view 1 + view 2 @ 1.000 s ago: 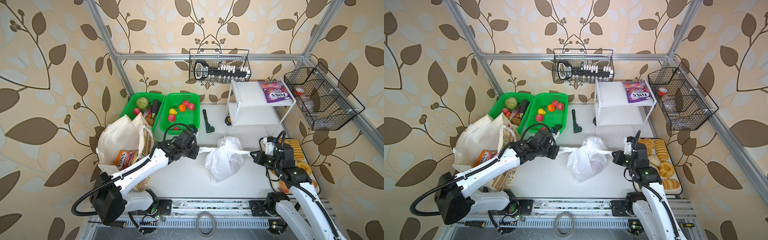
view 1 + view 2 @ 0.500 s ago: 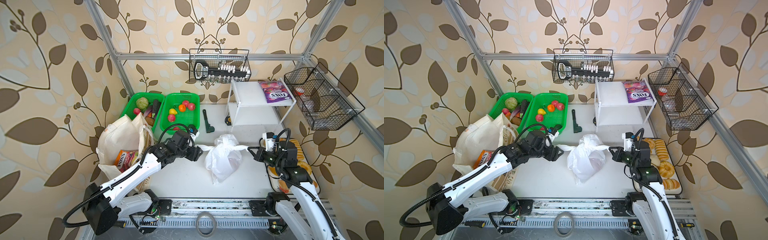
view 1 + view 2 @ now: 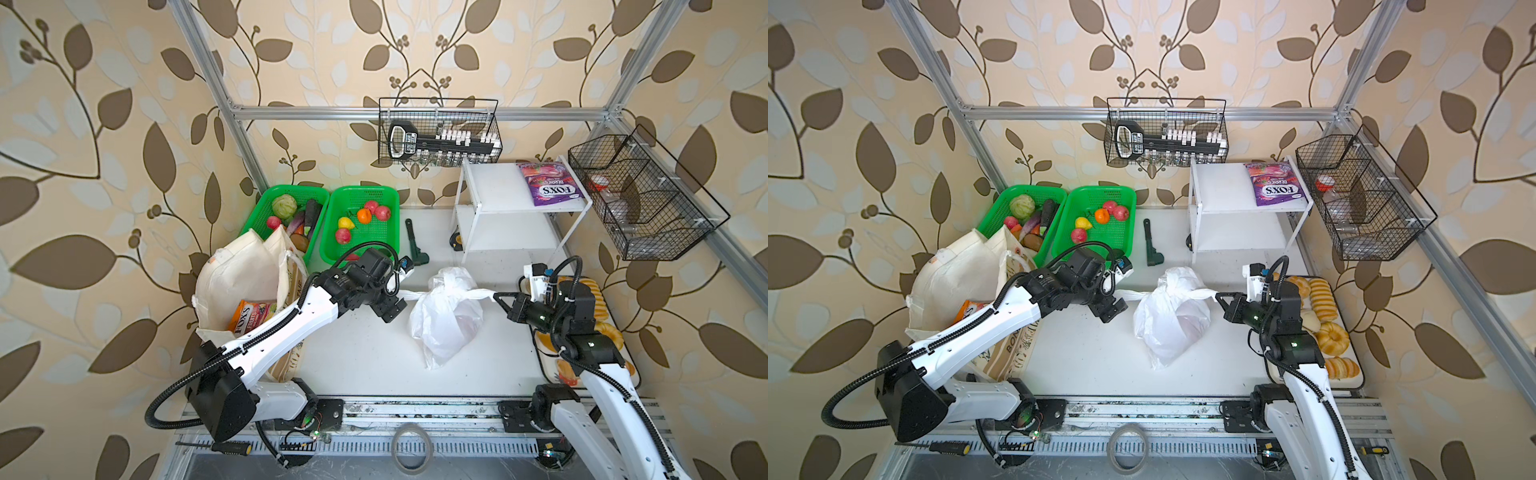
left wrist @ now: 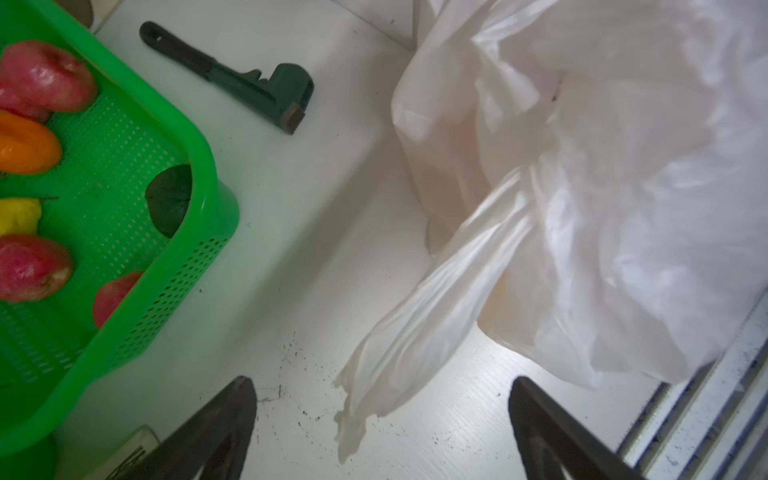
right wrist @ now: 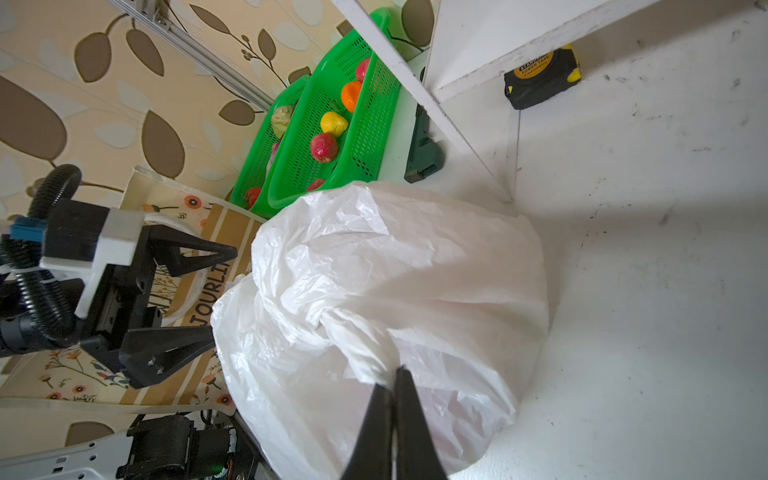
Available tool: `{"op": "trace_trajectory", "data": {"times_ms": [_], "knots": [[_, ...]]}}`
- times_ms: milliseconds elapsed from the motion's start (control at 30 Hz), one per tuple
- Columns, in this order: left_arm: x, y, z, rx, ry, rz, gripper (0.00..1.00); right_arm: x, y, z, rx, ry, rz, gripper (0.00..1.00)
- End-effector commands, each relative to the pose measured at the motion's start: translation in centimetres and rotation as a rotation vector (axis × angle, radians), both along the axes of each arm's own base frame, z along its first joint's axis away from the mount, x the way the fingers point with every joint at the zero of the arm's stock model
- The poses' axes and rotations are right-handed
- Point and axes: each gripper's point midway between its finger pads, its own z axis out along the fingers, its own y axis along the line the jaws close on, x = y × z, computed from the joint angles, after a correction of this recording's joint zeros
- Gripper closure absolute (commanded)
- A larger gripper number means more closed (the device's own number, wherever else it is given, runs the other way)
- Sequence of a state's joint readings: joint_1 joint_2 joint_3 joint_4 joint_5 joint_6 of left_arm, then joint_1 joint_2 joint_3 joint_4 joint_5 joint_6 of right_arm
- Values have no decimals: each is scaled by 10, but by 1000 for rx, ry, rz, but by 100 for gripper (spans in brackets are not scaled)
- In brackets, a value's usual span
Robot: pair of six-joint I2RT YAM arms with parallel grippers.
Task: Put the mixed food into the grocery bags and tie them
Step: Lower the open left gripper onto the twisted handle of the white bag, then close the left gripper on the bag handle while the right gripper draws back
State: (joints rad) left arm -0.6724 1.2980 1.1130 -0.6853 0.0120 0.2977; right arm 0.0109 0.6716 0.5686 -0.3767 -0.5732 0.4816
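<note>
The white plastic bag (image 3: 446, 320) (image 3: 1169, 320) lies knotted mid-table. My left gripper (image 3: 397, 297) (image 3: 1115, 297) (image 4: 382, 382) is open just left of it, and the bag's left handle end (image 4: 374, 374) hangs loose between the spread jaws, touching neither. My right gripper (image 3: 498, 297) (image 3: 1220, 297) (image 5: 394, 372) is shut on the right handle. The cream tote (image 3: 241, 270) (image 3: 959, 270) stands at the left with the orange FOX'S pouch (image 3: 251, 313) inside. Toy fruits (image 3: 365, 215) lie in a green basket (image 3: 376, 245). A purple packet (image 3: 548, 187) rests on the white shelf (image 3: 498, 195).
A second green basket (image 3: 262, 208) holds vegetables. A dark green wrench (image 3: 415, 245) and a tape measure (image 5: 540, 81) lie behind the bag. A tray of bread (image 3: 1320, 316) sits at the right, behind my right arm. Wire baskets (image 3: 640, 199) hang on the frame.
My left gripper has opened and let go of the bag's left handle, which was stretched taut and now hangs slack. The right gripper keeps its grip and has shifted slightly toward the back.
</note>
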Motion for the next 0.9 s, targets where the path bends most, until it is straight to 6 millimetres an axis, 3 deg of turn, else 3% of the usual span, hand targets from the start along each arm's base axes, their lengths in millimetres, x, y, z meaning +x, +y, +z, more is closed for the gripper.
{"op": "trace_trajectory", "data": {"times_ms": [0, 200, 400, 433, 500, 633, 700, 867], "knots": [[9, 15, 9, 72, -55, 19, 1, -2, -1, -6, -11, 12, -2, 100], [-13, -14, 10, -57, -12, -170, 1, -2, 5, -2, 20, -2, 28, 100], [-6, -27, -14, -5, 94, -216, 12, -4, 13, 11, 70, -28, 70, 90], [-5, -27, -23, 25, 131, -218, 18, -4, 12, 12, 73, -27, 64, 85], [-1, -25, -32, 74, 187, -189, 40, -6, 12, 14, 87, -16, 54, 80], [-7, -27, -33, 64, 231, -199, 73, -9, 12, 13, 152, 27, 15, 59], [-11, -30, -29, 35, 232, -209, 82, -9, 11, 8, 202, 66, -19, 52], [-18, -33, -22, -10, 232, -223, 93, -4, 13, -10, 334, 146, -73, 42]]}}
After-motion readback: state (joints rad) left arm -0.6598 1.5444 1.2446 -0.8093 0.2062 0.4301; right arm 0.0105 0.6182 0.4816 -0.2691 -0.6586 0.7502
